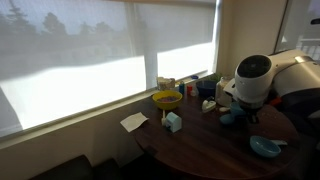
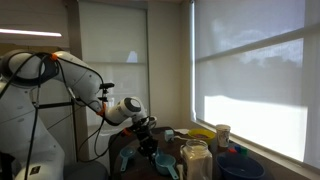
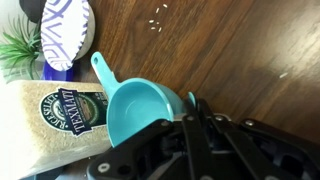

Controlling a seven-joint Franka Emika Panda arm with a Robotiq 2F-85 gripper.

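In the wrist view a teal measuring cup (image 3: 138, 108) with a short handle sits on the dark wooden table (image 3: 230, 50). My gripper (image 3: 198, 108) is right at the cup's near rim. Its black fingers are drawn together with a bit of teal rim between them. In both exterior views the gripper (image 1: 238, 112) (image 2: 148, 140) hangs low over the table, with the teal cup (image 1: 229, 117) beside it. A jar of Texmati rice (image 3: 55, 120) stands left of the cup. A few loose rice grains (image 3: 158, 18) lie on the wood.
A white bowl with a purple pattern (image 3: 66, 32) and a small green plant (image 3: 18, 50) lie beyond the rice jar. A yellow bowl (image 1: 167, 98), a light blue box (image 1: 173, 121), a paper napkin (image 1: 134, 121) and a teal bowl (image 1: 265, 147) are on the round table. A glass jar (image 2: 195, 158) stands nearby.
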